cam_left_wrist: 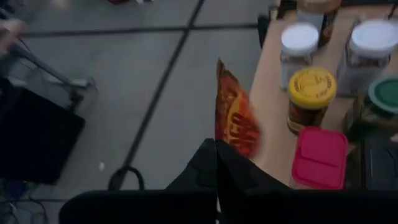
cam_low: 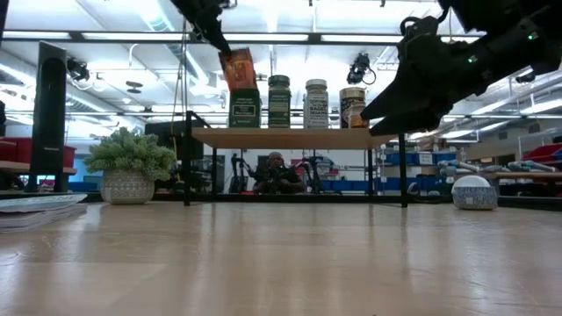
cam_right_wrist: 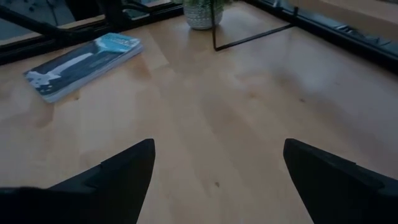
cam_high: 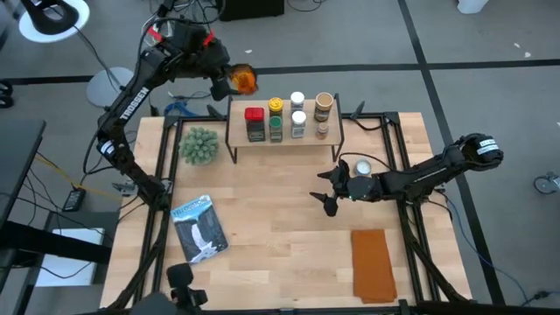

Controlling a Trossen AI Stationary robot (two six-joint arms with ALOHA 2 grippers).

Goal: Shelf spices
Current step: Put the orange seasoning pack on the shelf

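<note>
Seemingly mid-delivery: from above, the left claw [cam_high: 229, 77], pinching an orange spice packet [cam_high: 244, 80], hangs past the counter's far edge, just beyond the shelf [cam_high: 236, 129] and its jars [cam_high: 289, 116]. Level view: the packet hangs above the shelf's left end. Left wrist: it dangles beside a yellow-lidded jar [cam_left_wrist: 311, 98]. Next it needs lowering onto bare shelf. The right claw [cam_high: 335, 191], spread, waits mid-counter.
</note>
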